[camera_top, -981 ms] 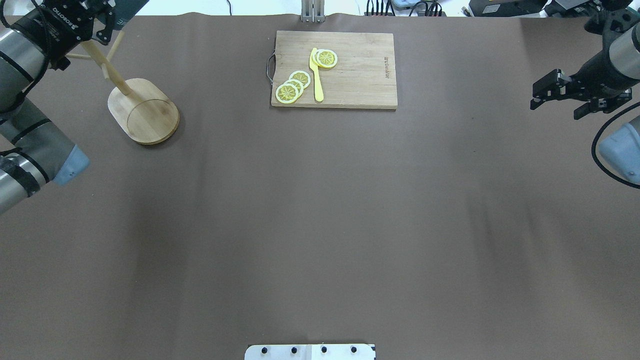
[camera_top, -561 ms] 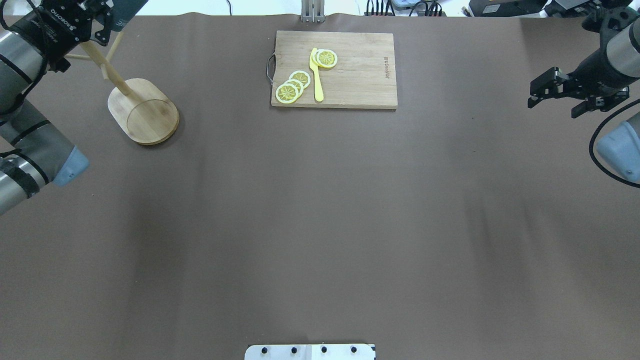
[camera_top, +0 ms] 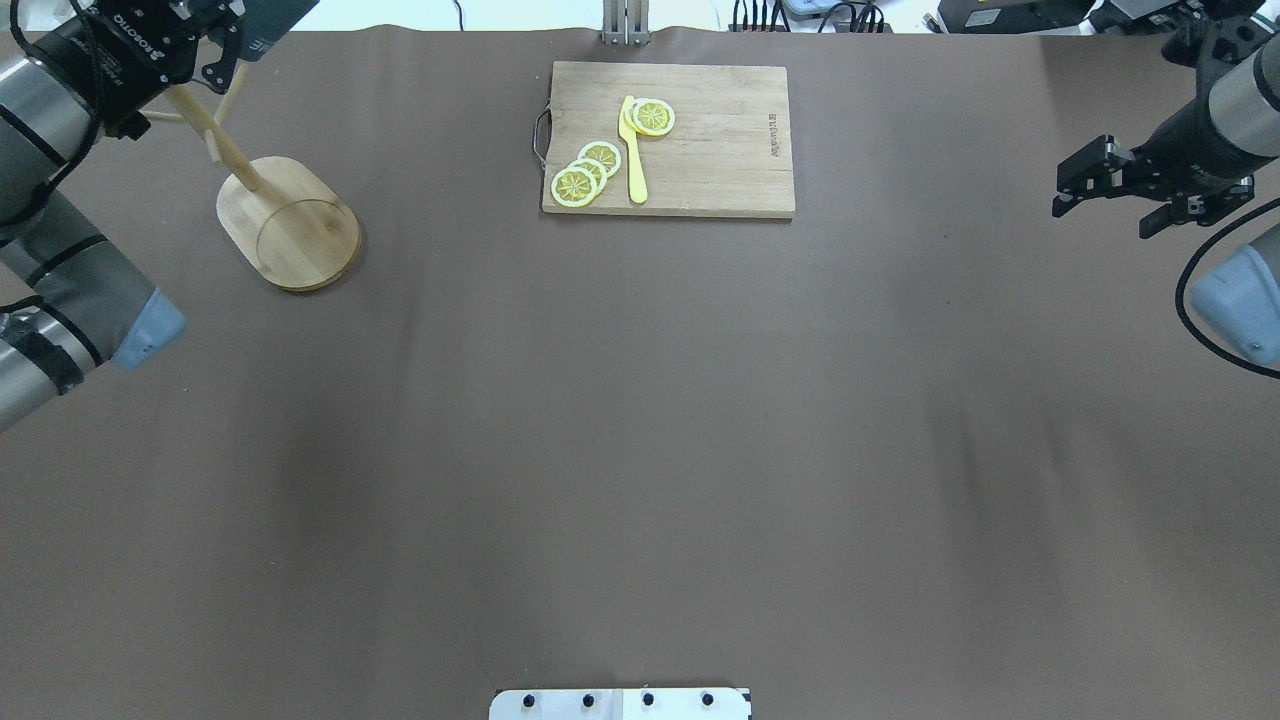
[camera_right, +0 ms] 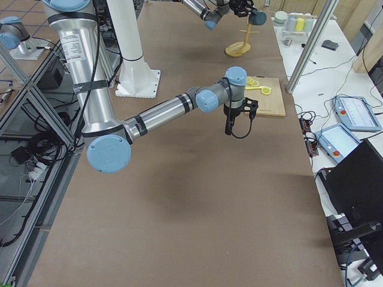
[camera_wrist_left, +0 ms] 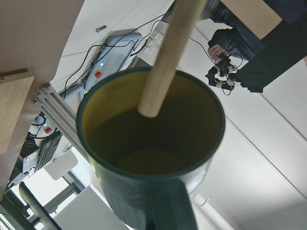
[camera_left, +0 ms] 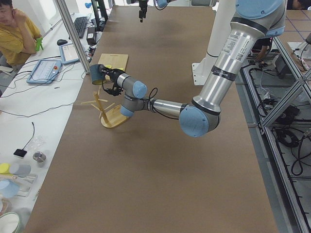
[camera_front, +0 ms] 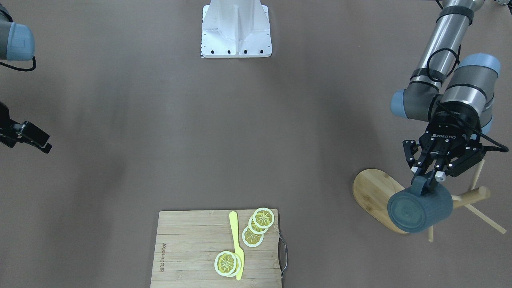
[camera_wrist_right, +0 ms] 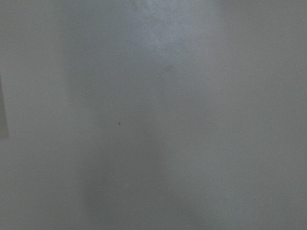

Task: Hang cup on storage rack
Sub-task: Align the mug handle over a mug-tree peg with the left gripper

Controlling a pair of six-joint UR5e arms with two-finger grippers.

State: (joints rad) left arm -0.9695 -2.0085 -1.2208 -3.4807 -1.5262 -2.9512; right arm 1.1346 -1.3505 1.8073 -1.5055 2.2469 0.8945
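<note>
Cup (camera_front: 420, 210) hangs pinched by its handle in the left gripper (camera_front: 429, 176), tipped on its side above the storage rack (camera_front: 372, 190). In the wrist view one rack dowel (camera_wrist_left: 168, 62) crosses the rim, its tip over the yellow interior. The right gripper (camera_top: 1105, 195) hovers well apart, jaws spread and empty. One cup, one rack, one cutting board (camera_top: 720, 150) bearing five lemon slices (camera_top: 575, 186) and one yellow knife (camera_top: 634, 160). Brown sheeting covers the table (camera_top: 640, 450). A person (camera_left: 14, 34) sits at a side bench.
</note>
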